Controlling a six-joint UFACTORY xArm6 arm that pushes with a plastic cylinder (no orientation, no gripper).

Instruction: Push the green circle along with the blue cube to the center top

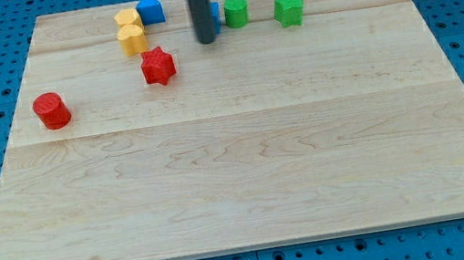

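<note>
The green circle point(235, 10) stands near the view's top, just right of centre. The blue cube point(214, 13) is right beside it on its left, mostly hidden behind my rod. My tip point(206, 41) rests on the board just below and left of the blue cube, close to it; I cannot tell if they touch.
A green star point(289, 8) lies right of the green circle. A blue pointed block point(149, 8), two yellow blocks point(127, 20) point(133, 40) and a red star point(158, 66) sit at top left. A red cylinder point(52, 111) stands at the left. The wooden board point(248, 174) lies on a blue pegboard.
</note>
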